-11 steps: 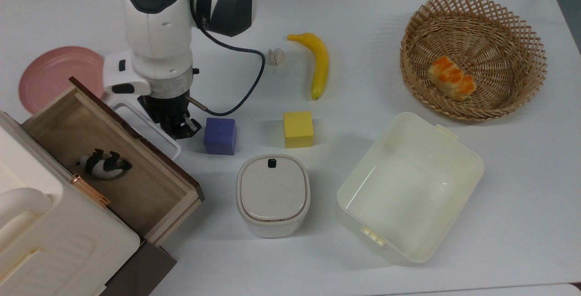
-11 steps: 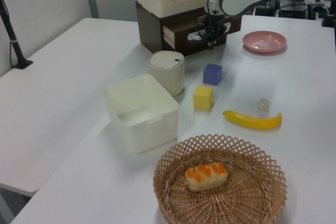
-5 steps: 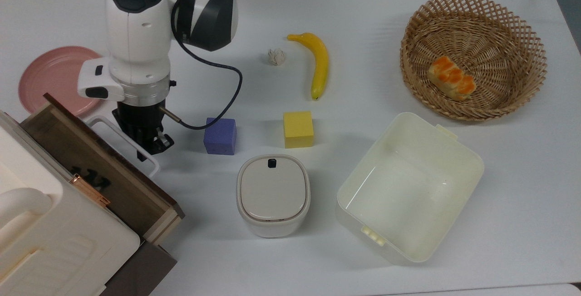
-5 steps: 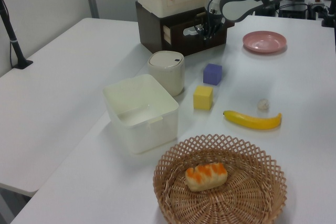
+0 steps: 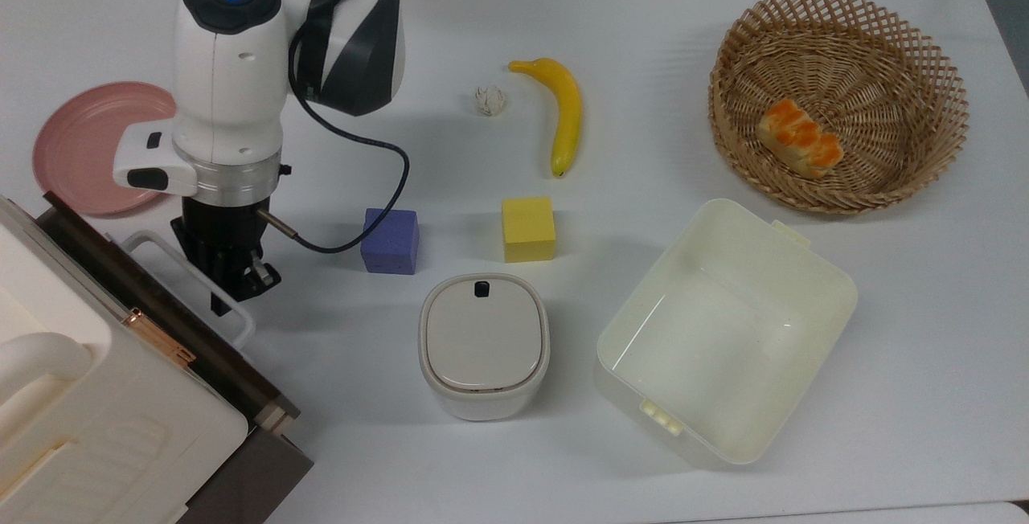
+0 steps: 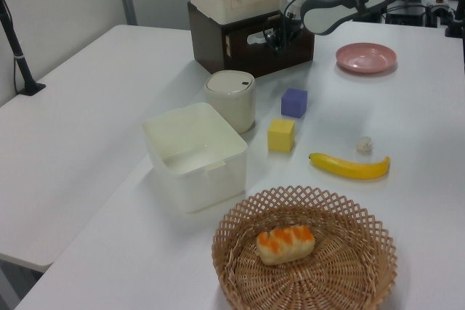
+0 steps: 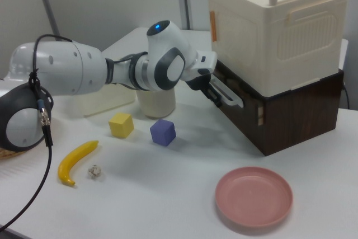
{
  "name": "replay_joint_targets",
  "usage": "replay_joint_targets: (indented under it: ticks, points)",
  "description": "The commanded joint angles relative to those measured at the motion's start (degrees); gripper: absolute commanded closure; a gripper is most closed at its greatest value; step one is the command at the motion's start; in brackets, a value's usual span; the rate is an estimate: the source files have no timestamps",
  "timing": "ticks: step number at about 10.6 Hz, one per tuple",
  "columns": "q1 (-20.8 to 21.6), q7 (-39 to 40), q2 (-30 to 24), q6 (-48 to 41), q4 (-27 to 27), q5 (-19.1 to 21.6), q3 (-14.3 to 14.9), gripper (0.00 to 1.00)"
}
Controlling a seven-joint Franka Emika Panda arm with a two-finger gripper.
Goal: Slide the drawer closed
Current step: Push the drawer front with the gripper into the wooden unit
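Well, top view: the drawer (image 5: 153, 311) sits nearly flush in the dark brown cabinet (image 5: 257, 468), its front panel running diagonally under the cream box (image 5: 96, 419).
Handle, top view: the white loop handle (image 5: 189, 279) juts from the drawer front toward the purple cube (image 5: 390, 240).
Gripper, top view: the gripper (image 5: 227, 287) is right at the handle, between the drawer and the purple cube; I cannot tell whether its jaws are spread or pressed together.
Table, top view: beyond the purple cube lie a yellow cube (image 5: 528, 228), a banana (image 5: 565, 112) and a wicker basket (image 5: 924, 66); a lidded bin (image 5: 483, 343) and a cream tub (image 5: 812, 267) stand nearer.
Left view: the drawer (image 6: 254, 38) looks almost shut in the cabinet, the gripper (image 6: 277, 37) against its front, the pink plate (image 6: 366, 56) off to the left view's right.
Right view: the gripper (image 7: 215, 97) meets the handle (image 7: 227, 94) on the drawer front, below the cream box (image 7: 274, 32); the purple cube (image 7: 163, 131) sits near, on the right view's left.
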State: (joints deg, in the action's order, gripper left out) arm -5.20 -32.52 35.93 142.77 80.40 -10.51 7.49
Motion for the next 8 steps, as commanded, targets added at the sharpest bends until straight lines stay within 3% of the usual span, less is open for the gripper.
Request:
replay_joint_targets:
  ticks: [1,3,8]
  points:
    - [0.3,-1.3,3.9,9.6,-2.0,-1.3,2.4,1.0]
    - [-0.3,-1.1,4.9,14.0,-1.9,-1.3,2.5,1.0]
    - [-0.1,2.7,4.1,13.6,-1.2,-1.4,2.4,1.0]
